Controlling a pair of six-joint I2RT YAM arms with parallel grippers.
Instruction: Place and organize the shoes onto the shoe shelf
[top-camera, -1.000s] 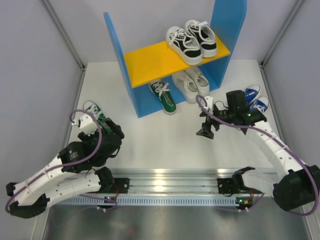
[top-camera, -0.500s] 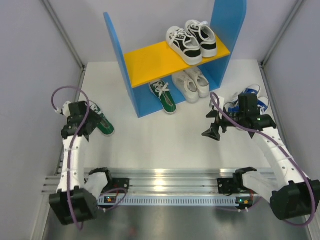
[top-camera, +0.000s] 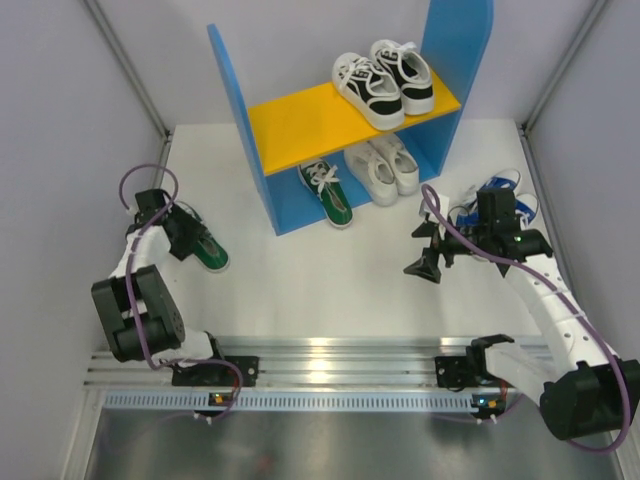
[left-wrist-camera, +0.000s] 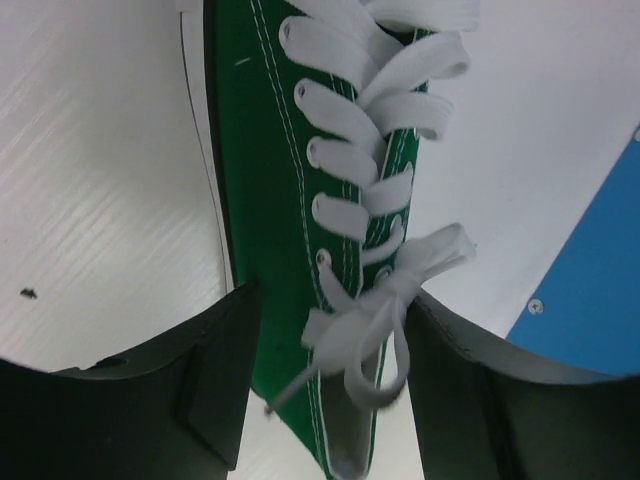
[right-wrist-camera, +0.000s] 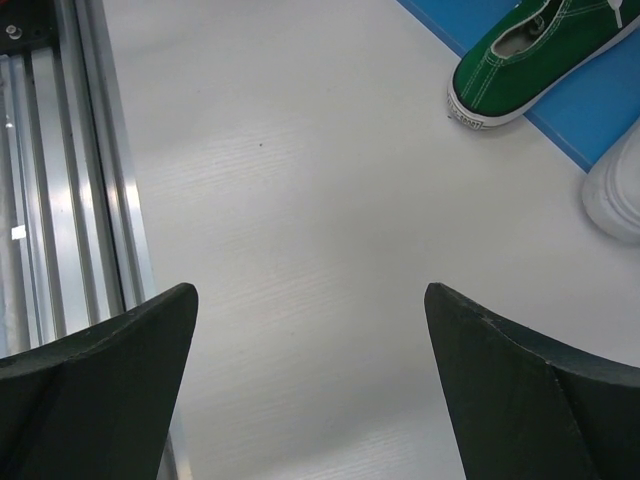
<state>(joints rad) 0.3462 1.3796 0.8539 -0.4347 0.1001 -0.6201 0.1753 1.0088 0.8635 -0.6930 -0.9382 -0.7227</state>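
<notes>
One green shoe (top-camera: 210, 255) with white laces lies on the table at the left. My left gripper (top-camera: 185, 232) is over its laced middle. In the left wrist view the green shoe (left-wrist-camera: 260, 150) lies between the open jaws of my left gripper (left-wrist-camera: 333, 292), one jaw close on each side. The shoe shelf (top-camera: 300, 122) holds the other green shoe (top-camera: 328, 192) and the white pair (top-camera: 385, 168) under its orange board. The blue pair (top-camera: 505, 190) is partly hidden behind my right arm. My right gripper (top-camera: 425, 262) is open and empty; in its wrist view (right-wrist-camera: 308, 290) it is above bare table.
A black-and-white pair (top-camera: 385, 82) stands on the right half of the orange board. The metal rail (top-camera: 330, 355) runs along the near edge. The right wrist view shows the shelved green shoe (right-wrist-camera: 530, 50) and a white shoe (right-wrist-camera: 620, 190).
My left arm has swung to the far left and brought its gripper down over the green shoe's laced middle. The shoe has not moved. My right arm has barely moved since half a second ago.
</notes>
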